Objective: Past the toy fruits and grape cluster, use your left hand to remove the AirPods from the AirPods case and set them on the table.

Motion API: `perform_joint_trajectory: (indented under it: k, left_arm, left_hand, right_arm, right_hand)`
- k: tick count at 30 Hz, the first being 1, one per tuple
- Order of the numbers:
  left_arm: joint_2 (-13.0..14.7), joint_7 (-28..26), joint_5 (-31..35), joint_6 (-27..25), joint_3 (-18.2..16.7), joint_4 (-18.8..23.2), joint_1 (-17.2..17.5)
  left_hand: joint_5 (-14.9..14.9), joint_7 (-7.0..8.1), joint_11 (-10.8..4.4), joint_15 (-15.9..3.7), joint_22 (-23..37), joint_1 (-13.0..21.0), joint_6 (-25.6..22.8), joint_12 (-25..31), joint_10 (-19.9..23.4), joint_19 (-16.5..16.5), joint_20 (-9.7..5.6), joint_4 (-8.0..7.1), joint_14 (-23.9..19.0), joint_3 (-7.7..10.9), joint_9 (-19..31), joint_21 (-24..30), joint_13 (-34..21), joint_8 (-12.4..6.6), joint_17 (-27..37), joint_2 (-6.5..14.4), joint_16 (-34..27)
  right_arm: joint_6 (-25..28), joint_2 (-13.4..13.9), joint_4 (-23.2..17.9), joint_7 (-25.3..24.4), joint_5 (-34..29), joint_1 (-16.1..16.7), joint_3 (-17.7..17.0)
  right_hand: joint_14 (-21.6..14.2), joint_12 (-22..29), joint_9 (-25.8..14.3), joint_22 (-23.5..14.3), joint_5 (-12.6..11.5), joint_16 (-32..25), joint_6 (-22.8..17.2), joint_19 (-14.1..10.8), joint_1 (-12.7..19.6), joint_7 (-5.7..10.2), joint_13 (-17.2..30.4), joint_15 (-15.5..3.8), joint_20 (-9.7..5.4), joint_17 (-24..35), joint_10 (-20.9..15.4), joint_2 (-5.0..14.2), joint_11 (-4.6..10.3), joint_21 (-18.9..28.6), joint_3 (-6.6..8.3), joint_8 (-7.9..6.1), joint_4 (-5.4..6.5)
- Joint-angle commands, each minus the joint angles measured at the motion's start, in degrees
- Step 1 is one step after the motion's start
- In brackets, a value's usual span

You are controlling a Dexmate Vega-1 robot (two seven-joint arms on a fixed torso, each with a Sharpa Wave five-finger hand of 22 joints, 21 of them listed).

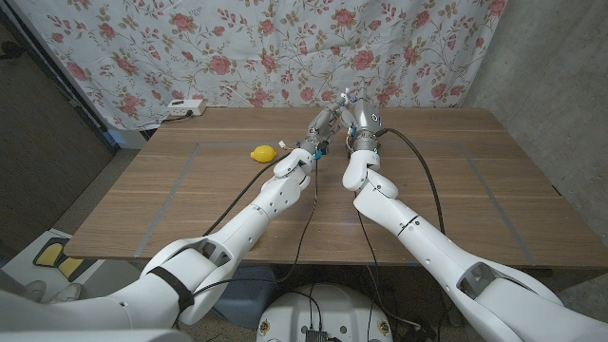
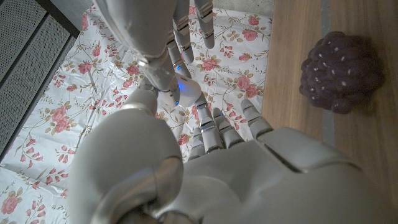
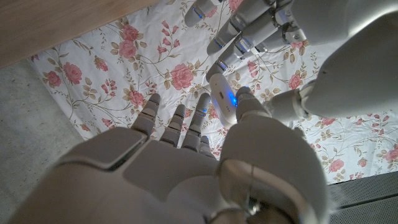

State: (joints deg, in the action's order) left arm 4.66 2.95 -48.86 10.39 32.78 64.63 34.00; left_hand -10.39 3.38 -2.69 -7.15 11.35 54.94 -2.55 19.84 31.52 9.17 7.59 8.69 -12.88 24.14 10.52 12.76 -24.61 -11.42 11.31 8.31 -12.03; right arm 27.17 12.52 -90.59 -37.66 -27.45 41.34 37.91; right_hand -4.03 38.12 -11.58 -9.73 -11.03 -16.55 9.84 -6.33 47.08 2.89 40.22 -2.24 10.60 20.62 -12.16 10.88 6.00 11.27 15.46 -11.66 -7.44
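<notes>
Both hands are meeting above the bench's (image 1: pixel 446 180) far side: the left hand is pinching the white AirPods case (image 3: pixel 222 98), and the right hand's fingers are hovering spread, holding nothing. Crowded fingers could knock the case loose.

Glossy white shells all the way up both arms, rounded segments stacked like beads behind the left hand (image 1: pixel 316 133) and the right hand (image 1: pixel 353 112). There's a black band ringing the left arm far back from its fingers (image 2: pixel 211 129), and grey joints show between the right arm's segments. Thin black cables trail along both arms toward the wrists. Just behind the fingers the wrists turn to bare grey metal. The fingers (image 3: pixel 180 124) themselves are silvery, ridged and segmented, set in smooth white palm housings.
</notes>
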Motion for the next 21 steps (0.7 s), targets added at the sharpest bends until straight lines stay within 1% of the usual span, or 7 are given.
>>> perform_joint_trajectory:
  k: [1, 5, 9, 12, 13, 18, 21]
  left_arm:
    - [0.33, -0.17, -0.10, -0.48, 0.06, 0.57, 0.35]
    - [0.45, 0.38, -0.01, -0.42, 0.22, 0.53, 0.30]
    - [0.49, 0.51, -0.17, -0.82, 0.35, 0.89, 0.43]
    - [0.69, 0.71, 0.19, -0.86, 0.67, 1.23, 0.48]
    - [0.49, 1.83, -0.26, -0.66, 0.60, 0.73, 0.37]
    - [0.99, 1.46, -0.05, -1.50, 0.97, 2.02, 0.81]
    - [1.12, 1.79, -0.01, -1.55, 1.03, 1.87, 0.70]
  left_hand:
    - [-0.41, -0.15, -9.83, -0.05, 0.05, 1.41, -0.29, 0.07, 9.85, -0.17, 0.09, -0.18, 0.35, 0.08, 0.13, 0.56, -0.36, 0.25, 0.20, 1.71, -0.11]
    - [-0.42, -0.25, -9.82, 0.05, 0.06, 1.43, -0.26, 0.03, 9.78, -0.24, 0.19, -0.20, 0.39, 0.06, 0.13, 0.56, -0.36, 0.26, 0.21, 1.72, -0.12]
    - [-0.43, -0.10, -9.82, -0.06, 0.06, 1.48, -0.29, 0.02, 9.79, -0.21, 0.07, -0.18, 0.37, 0.03, 0.13, 0.60, -0.37, 0.25, 0.20, 1.68, -0.14]
    - [-0.43, -0.28, -9.82, -0.03, 0.06, 1.46, -0.33, 0.02, 9.80, -0.23, 0.18, -0.24, 0.38, 0.03, 0.13, 0.60, -0.38, 0.24, 0.23, 1.76, -0.16]
    - [-0.43, -0.27, -9.82, -0.03, 0.06, 1.48, -0.34, 0.02, 9.81, -0.25, 0.19, -0.22, 0.37, 0.02, 0.13, 0.60, -0.38, 0.23, 0.22, 1.74, -0.16]
    - [-0.44, -0.19, -9.82, 0.03, 0.06, 1.53, -0.30, 0.02, 9.84, -0.25, 0.24, -0.23, 0.37, 0.02, 0.13, 0.62, -0.38, 0.25, 0.23, 1.77, -0.18]
    - [-0.44, -0.22, -9.81, 0.03, 0.07, 1.53, -0.31, 0.06, 9.95, -0.24, 0.23, -0.25, 0.32, 0.00, 0.14, 0.64, -0.39, 0.25, 0.22, 1.77, -0.20]
  right_arm:
    - [-1.30, -0.09, 0.30, -0.34, 0.65, 0.13, -0.17]
    - [-1.35, -0.10, 0.46, -0.36, 0.55, 0.07, -0.04]
    - [-1.10, -0.37, 0.69, -0.35, 0.70, 0.01, -0.10]
    - [-0.92, -0.37, 0.88, -0.20, 0.60, -0.10, 0.06]
    - [-0.88, -0.46, 0.98, -0.19, 0.66, -0.12, 0.04]
    - [-0.53, -0.89, 1.54, -0.32, 0.79, -0.31, -0.02]
    - [-0.77, -0.98, 1.74, -0.68, 0.80, -0.31, -0.09]
  right_hand:
    - [-0.58, 0.91, -0.24, -0.30, -0.40, -0.51, 0.39, -0.11, 1.36, 0.75, 0.68, -2.14, -0.68, 0.39, -0.58, 0.29, 0.58, 0.34, 0.96, -0.23, -0.15]
    - [-0.99, 1.58, -0.25, -0.30, -0.38, -0.75, -0.03, -0.16, 1.77, 0.86, 1.11, -2.29, -0.70, 0.66, -0.90, 0.25, 0.82, 0.31, 1.32, -0.28, -0.15]
    - [-1.03, 1.97, -0.26, -0.31, -0.34, -0.84, -0.27, -0.23, 1.82, 0.73, 1.40, -2.21, -0.74, 0.87, -0.91, 0.20, 0.51, 0.31, 1.45, -0.28, -0.01]
    - [-0.88, 2.19, -0.26, -0.31, -0.22, -0.84, -0.30, -0.29, 1.52, 0.60, 1.72, -1.97, -0.68, 1.09, -0.40, -0.17, 0.33, 0.30, 1.30, -0.19, 0.26]
    - [-0.90, 2.30, -0.27, -0.31, -0.17, -0.87, -0.31, -0.29, 1.43, 0.60, 1.86, -1.90, -0.67, 1.19, -0.19, -0.28, 0.27, 0.28, 1.26, -0.15, 0.34]
    - [-0.75, 2.62, -0.28, -0.31, -0.08, -0.83, -0.32, -0.35, 1.27, 0.40, 2.20, -1.77, -0.56, 1.37, 0.21, -0.71, -0.03, 0.26, 1.10, -0.05, 0.41]
    - [-0.94, 2.98, -0.28, -0.31, -0.04, -0.90, -0.52, -0.35, 1.29, 0.40, 2.40, -1.79, -0.60, 1.46, 0.04, -0.89, 0.27, 0.24, 1.06, -0.07, 0.37]
